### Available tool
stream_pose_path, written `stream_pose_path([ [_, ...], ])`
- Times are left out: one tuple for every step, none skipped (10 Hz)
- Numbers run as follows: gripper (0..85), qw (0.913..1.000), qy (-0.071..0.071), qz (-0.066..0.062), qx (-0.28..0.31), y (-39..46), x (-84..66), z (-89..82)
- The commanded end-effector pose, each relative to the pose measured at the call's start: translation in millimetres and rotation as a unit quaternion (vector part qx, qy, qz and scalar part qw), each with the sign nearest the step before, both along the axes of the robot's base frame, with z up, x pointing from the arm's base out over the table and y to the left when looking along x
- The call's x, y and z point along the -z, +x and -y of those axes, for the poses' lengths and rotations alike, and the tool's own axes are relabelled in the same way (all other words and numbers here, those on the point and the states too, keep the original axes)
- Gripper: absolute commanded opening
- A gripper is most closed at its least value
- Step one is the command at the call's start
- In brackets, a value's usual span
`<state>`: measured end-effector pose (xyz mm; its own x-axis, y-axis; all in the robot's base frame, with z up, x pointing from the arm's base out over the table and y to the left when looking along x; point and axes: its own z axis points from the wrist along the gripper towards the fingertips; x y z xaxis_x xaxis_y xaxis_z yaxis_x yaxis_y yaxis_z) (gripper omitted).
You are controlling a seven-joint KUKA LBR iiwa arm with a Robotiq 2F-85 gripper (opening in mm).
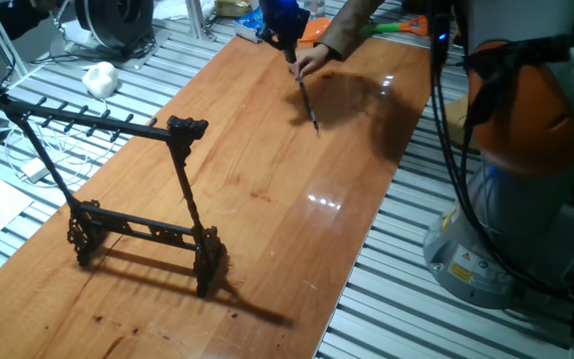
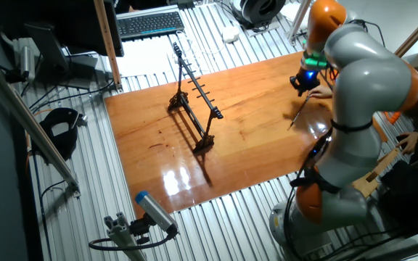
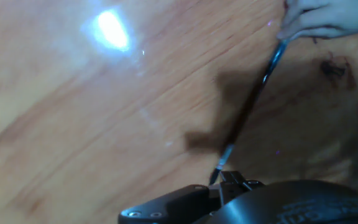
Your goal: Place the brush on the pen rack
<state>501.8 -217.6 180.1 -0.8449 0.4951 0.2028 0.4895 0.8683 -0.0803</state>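
Note:
The brush (image 1: 308,104) is a thin dark stick slanting over the far part of the wooden table (image 1: 267,199). A person's hand (image 1: 313,60) holds its far end. In the other fixed view the brush (image 2: 296,114) runs down from that hand (image 2: 322,93). My gripper (image 1: 283,36), lit blue, hovers just behind the hand and above the brush. In the hand view the brush (image 3: 253,99) runs from the person's fingers (image 3: 319,22) down to my gripper (image 3: 225,183) at the bottom edge. Whether the jaws touch the brush is unclear. The black pen rack (image 1: 138,189) stands upright at the near left, far from the brush.
An orange and green object (image 1: 387,27) lies at the table's far end. A keyboard (image 2: 149,23) and cables (image 1: 118,30) sit on the slatted bench beyond the table. My arm's base (image 1: 526,199) stands along the right edge.

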Motion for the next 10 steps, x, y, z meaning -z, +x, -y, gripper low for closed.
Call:
stream_pose_path([
  [0.0, 0.9992, -0.010, -0.002, 0.039, 5.8, -1.2, -19.7],
  [0.0, 0.9986, -0.021, -0.001, 0.047, 8.1, -0.4, -31.9],
  [0.0, 0.9981, -0.028, 0.005, 0.056, 9.9, 1.3, -38.9],
  [0.0, 0.9976, -0.039, 0.010, 0.056, 11.9, 1.3, -40.2],
  [0.0, 0.9965, -0.046, 0.020, 0.067, 13.7, 1.1, -38.2],
  [0.0, 0.9943, -0.042, 0.024, 0.095, 20.2, -1.0, -42.6],
  [0.0, 0.9925, -0.030, 0.008, 0.118, 24.9, -7.7, -51.2],
  [0.0, 0.9919, -0.021, -0.006, 0.125, 24.9, -7.7, -51.2],
  [0.0, 0.9921, -0.007, -0.014, 0.124, 24.9, -7.7, -51.2],
  [0.0, 0.9926, 0.000, -0.015, 0.120, 24.9, -7.7, -51.2],
])
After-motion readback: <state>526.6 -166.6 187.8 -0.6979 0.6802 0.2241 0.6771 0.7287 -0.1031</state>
